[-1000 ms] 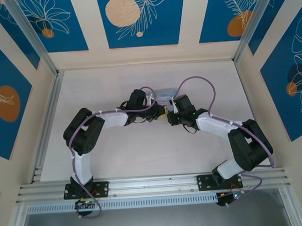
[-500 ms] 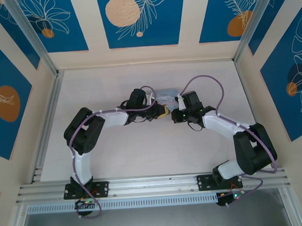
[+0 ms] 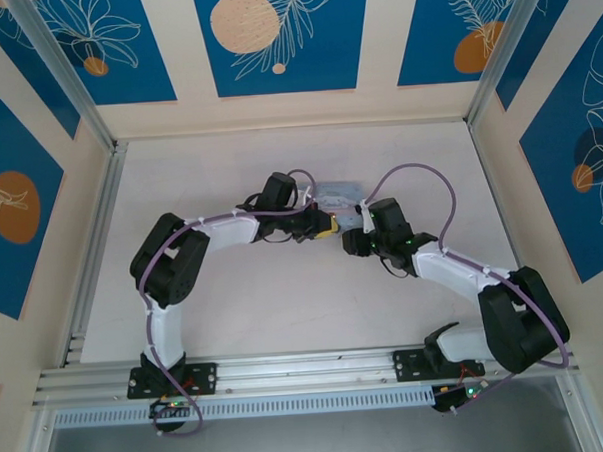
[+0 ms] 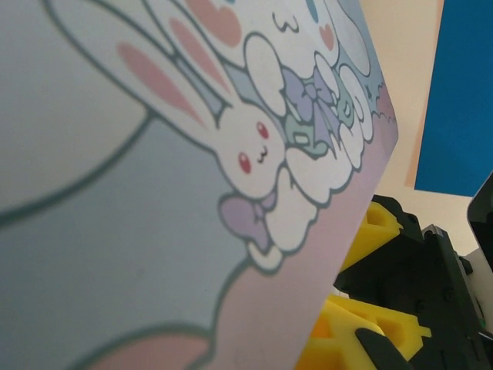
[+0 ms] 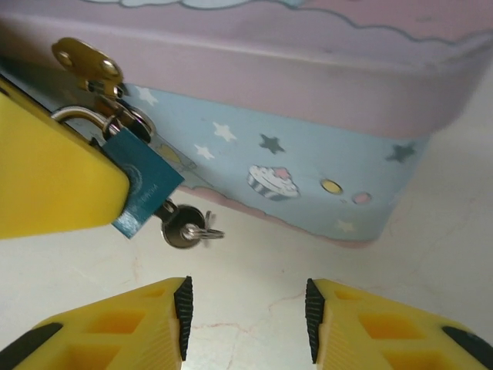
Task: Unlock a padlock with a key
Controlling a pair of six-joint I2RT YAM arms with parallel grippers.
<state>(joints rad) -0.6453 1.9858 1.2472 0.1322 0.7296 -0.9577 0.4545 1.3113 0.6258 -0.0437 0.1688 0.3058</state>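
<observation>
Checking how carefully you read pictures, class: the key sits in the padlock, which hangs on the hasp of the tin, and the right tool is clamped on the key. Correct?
No. The right wrist view shows the right tool open, its jaws apart and short of the key, clamping nothing. The rest stands: the key sits in the padlock, which hangs on the hasp of the tin.

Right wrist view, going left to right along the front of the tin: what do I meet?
Left hand's yellow finger → padlock → key → cupcake print on the tin.
</observation>
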